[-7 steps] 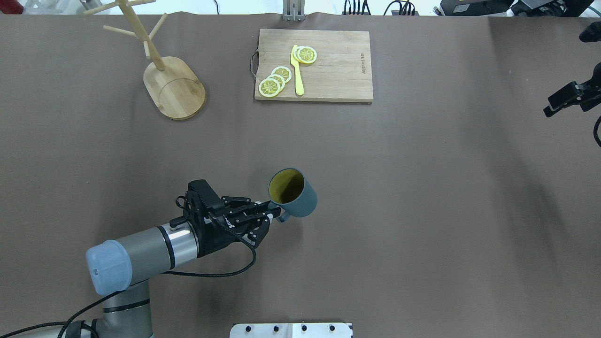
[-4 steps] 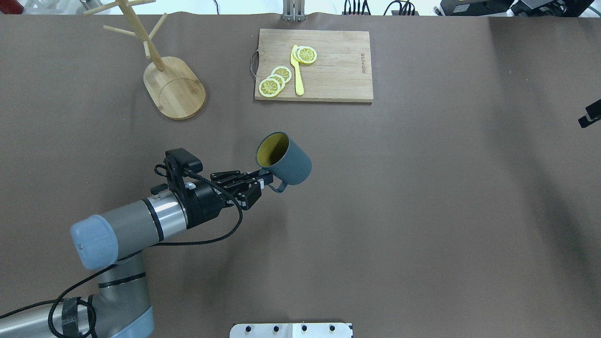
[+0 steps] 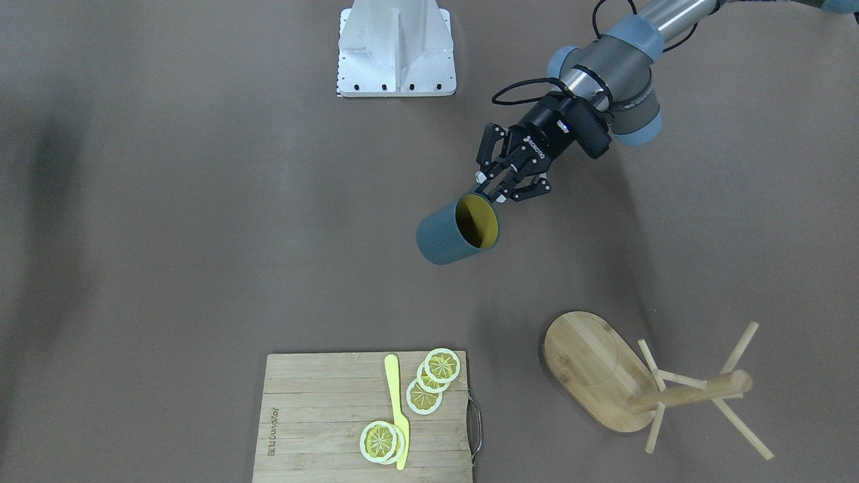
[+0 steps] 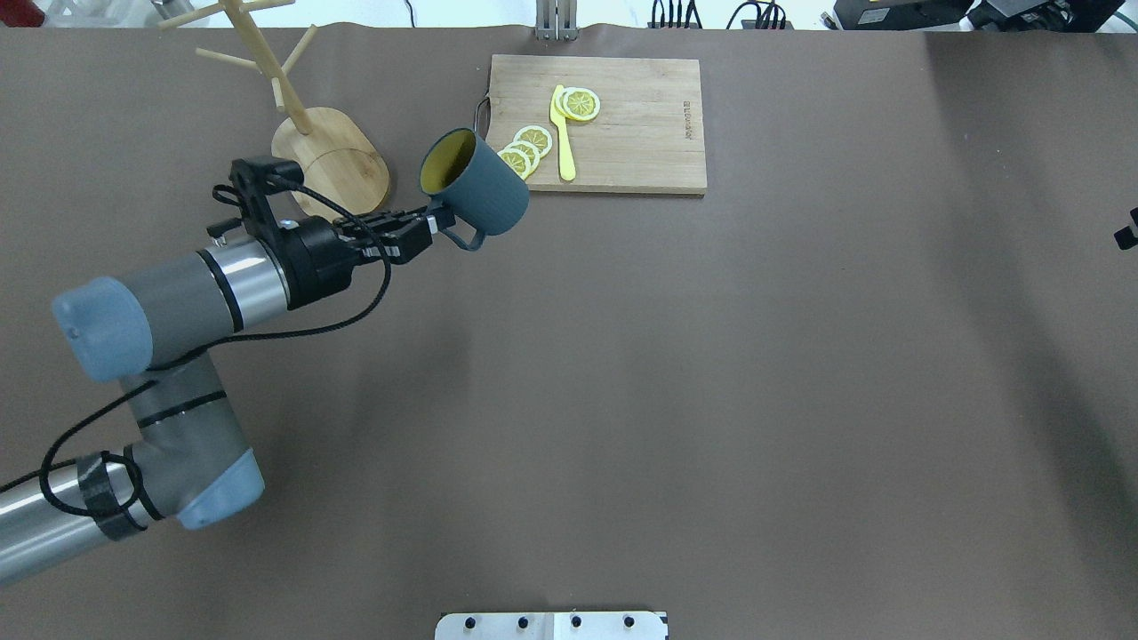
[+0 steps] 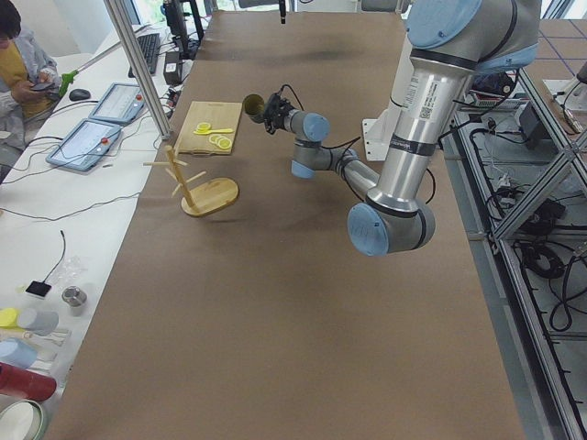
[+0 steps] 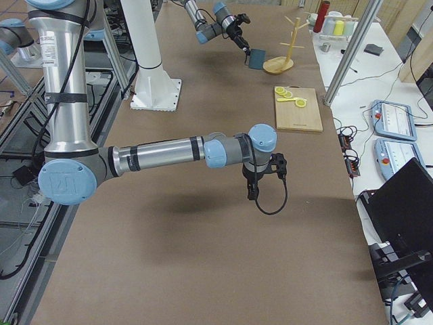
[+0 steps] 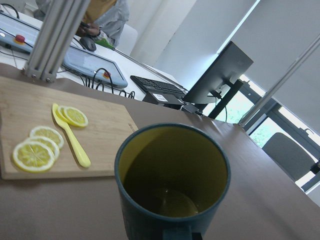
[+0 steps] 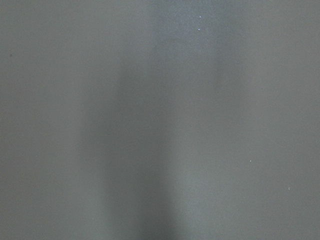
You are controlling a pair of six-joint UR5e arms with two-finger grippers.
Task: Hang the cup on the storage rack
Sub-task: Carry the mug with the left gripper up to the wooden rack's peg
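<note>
The dark slate-blue cup [image 4: 480, 188] with its yellow inside hangs in the air, tilted with its mouth turned toward the rack. My left gripper [image 4: 433, 225] is shut on the cup's loop handle; it also shows from the front [image 3: 495, 191], holding the cup [image 3: 456, 231]. The left wrist view looks into the cup [image 7: 172, 175]. The bamboo storage rack [image 4: 331, 164] stands at the far left, just left of the cup, and its pegs are bare. My right gripper [image 6: 252, 191] hangs over bare table far to the right; it is open.
A wooden cutting board [image 4: 622, 133] with lemon slices [image 4: 520, 151] and a yellow knife [image 4: 563, 133] lies just beyond and right of the cup. The white robot base plate [image 4: 551, 625] sits at the near edge.
My left arm has lifted the cup and carried it far and left, from mid-table to beside the rack's base. My right gripper has drawn back to the right edge.
</note>
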